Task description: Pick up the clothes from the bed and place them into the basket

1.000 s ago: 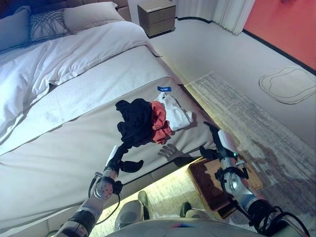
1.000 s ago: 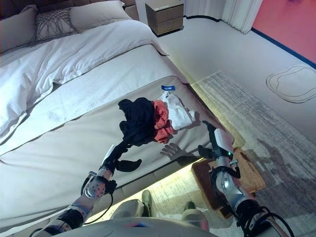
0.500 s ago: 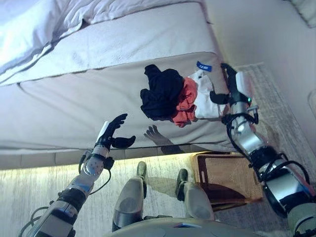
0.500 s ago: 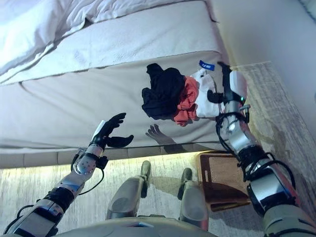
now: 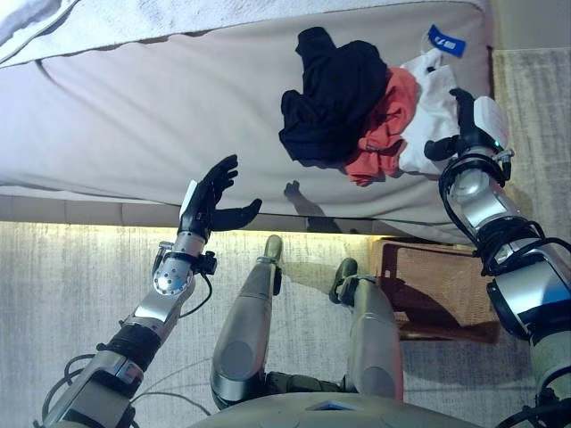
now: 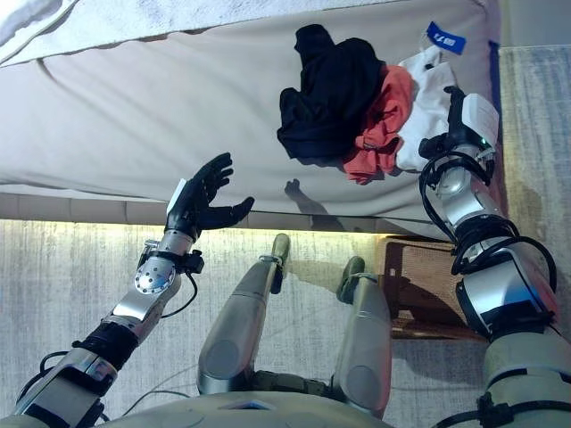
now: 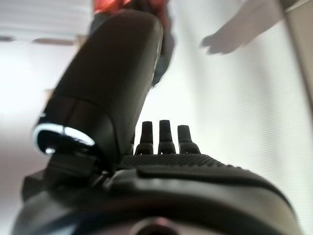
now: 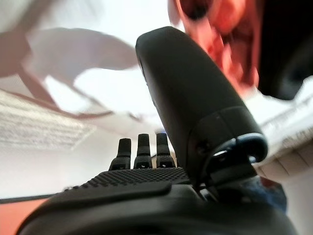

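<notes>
R hand (image 5: 464, 129): fingers straight, thumb out, holding nothing; sits at the white garment (image 5: 428, 111), at or just touching its edge, contact not clear. L hand (image 5: 210, 196): fingers spread and straight, empty, raised at the bed's (image 5: 134, 116) near edge, well apart from the clothes. Clothes pile: three pcs bunched in a row on the bed near its foot corner. From R hand outward, toward the L hand's side: white garment first, then red garment (image 5: 384, 125), then black garment (image 5: 335, 89) farthest. Pile's long axis runs roughly across the R hand's front, parallel to the bed's near edge; each pc is crumpled, so no clear pointing direction, though black pc trails a lobe away from robot. Blue tag (image 5: 443, 38) lies past the white garment, beyond R hand. Basket (image 5: 428, 285): on floor below R arm, beside the bed, just under the pile's end. Judgement: R hand much nearer; short reach to white pc, then a drop to basket.
</notes>
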Available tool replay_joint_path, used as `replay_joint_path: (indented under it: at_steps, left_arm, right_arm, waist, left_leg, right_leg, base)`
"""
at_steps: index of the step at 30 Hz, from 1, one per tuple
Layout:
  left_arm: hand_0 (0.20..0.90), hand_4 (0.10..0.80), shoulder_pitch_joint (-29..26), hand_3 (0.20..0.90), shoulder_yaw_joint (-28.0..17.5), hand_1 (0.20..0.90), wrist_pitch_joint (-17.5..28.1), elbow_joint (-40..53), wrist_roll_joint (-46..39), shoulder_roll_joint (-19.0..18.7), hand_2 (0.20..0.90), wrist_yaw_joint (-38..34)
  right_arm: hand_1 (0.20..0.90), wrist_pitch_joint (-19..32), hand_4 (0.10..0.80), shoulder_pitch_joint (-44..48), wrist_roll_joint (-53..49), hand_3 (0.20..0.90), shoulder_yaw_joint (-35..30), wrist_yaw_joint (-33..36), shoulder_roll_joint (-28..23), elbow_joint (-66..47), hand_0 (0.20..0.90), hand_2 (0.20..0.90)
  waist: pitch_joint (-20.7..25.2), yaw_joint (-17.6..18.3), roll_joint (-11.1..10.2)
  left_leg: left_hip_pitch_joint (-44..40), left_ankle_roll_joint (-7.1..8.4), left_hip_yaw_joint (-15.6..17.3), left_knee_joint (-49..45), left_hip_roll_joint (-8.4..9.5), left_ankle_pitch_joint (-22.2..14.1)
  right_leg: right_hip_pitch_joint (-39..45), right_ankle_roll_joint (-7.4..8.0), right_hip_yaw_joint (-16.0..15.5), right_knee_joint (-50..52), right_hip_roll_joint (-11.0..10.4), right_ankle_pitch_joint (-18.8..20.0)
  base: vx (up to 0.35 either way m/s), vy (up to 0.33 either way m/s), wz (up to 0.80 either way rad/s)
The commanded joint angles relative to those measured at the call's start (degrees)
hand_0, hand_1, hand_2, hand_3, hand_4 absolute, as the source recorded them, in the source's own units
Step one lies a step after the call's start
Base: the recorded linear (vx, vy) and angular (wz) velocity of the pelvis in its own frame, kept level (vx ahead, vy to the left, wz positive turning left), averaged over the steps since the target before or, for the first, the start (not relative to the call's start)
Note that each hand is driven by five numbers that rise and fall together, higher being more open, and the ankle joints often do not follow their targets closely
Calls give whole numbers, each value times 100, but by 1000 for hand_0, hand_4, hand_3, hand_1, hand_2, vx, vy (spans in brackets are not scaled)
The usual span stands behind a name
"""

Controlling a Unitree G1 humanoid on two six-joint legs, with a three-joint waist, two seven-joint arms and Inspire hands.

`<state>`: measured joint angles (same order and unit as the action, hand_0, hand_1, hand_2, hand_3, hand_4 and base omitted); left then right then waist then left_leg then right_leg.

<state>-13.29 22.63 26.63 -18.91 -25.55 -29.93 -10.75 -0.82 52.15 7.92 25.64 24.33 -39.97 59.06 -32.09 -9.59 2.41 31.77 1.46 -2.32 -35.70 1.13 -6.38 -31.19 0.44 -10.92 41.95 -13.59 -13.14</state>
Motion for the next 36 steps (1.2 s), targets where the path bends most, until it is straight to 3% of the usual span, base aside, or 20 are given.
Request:
replay_joint_path:
  at_steps: [1, 9, 15, 16, 17, 18, 19, 29, 36]
  left_arm:
    - [900, 800, 161, 900, -294, 900, 805, 943, -421, -46, 900, -155]
    - [900, 800, 25, 900, -279, 900, 722, 1411, -368, 15, 900, -561]
    - [900, 800, 14, 900, -226, 900, 708, 1487, -329, 16, 900, -863]
    - [900, 800, 60, 900, -259, 900, 739, 1514, -345, -1, 900, -843]
    - [900, 800, 102, 900, -286, 900, 755, 1547, -344, -15, 900, -815]
    - [900, 800, 156, 900, -315, 900, 766, 1603, -335, -33, 900, -785]
    - [900, 800, 198, 900, -350, 900, 787, 1631, -363, -61, 900, -741]
    - [900, 800, 464, 900, -487, 900, 867, 1842, -545, -209, 900, -415]
    - [900, 800, 524, 900, -539, 900, 978, 1869, -657, -227, 900, -219]
  right_arm:
    - [900, 61, 800, 796, -88, 900, 218, 47, -729, 90, 900, 900]
    - [900, 93, 800, 1284, -149, 900, 463, -417, -771, 435, 900, 900]
    - [900, -192, 800, 1811, -81, 900, 814, -743, -784, 716, 900, 900]
    - [825, -289, 712, 1943, -62, 812, 915, -858, -820, 797, 825, 825]
    - [596, -315, 446, 1997, -74, 546, 951, -887, -841, 832, 596, 596]
    - [427, -385, 248, 2072, -69, 348, 1014, -897, -876, 857, 427, 427]
    - [300, -411, 100, 2122, -78, 200, 1052, -920, -927, 863, 300, 300]
    - [300, -427, 100, 2190, -120, 200, 1053, -821, -1133, 899, 300, 300]
    - [300, -373, 100, 1752, -60, 200, 711, -499, -1324, 738, 300, 300]
  waist:
    - [272, 5, 140]
    - [230, 17, 289]
    - [230, -51, 377]
    - [230, -81, 393]
    - [230, -95, 397]
    - [230, -118, 402]
    - [230, -138, 404]
    - [230, -188, 326]
    - [258, -133, 78]
  left_leg:
    - [162, -220, 204, -629, -19, -841]
    - [870, -296, 203, -1285, 57, -990]
    - [1357, -342, 148, -1700, 64, -1034]
    - [1455, -358, 146, -1766, 54, -1032]
    - [1483, -365, 144, -1778, 50, -1029]
    - [1524, -366, 140, -1804, 51, -1021]
    - [1560, -371, 124, -1838, 68, -1021]
    - [1484, -341, 92, -1994, 28, -969]
    - [337, -234, 160, -1234, -82, -685]
  right_leg:
    - [-38, -58, -171, 177, 93, -94]
    - [-767, -165, -43, 737, 142, -206]
    - [-1256, -236, -1, 1123, 187, -289]
    - [-1354, -258, -17, 1195, 188, -307]
    - [-1384, -264, -26, 1216, 191, -309]
    - [-1430, -275, -30, 1263, 198, -318]
    - [-1457, -281, -37, 1305, 201, -333]
    - [-1285, -326, -131, 1380, 236, -364]
    - [-25, -279, -292, 533, 287, -255]
  base:
    - [-50, -4, -7]
    - [-57, 17, -2]
    - [-57, -1, 1]
    - [-69, -34, 2]
    - [-68, -37, 6]
    - [-47, -27, 9]
    - [-40, -23, 10]
    - [-10, -14, 4]
    - [40, 4, -6]
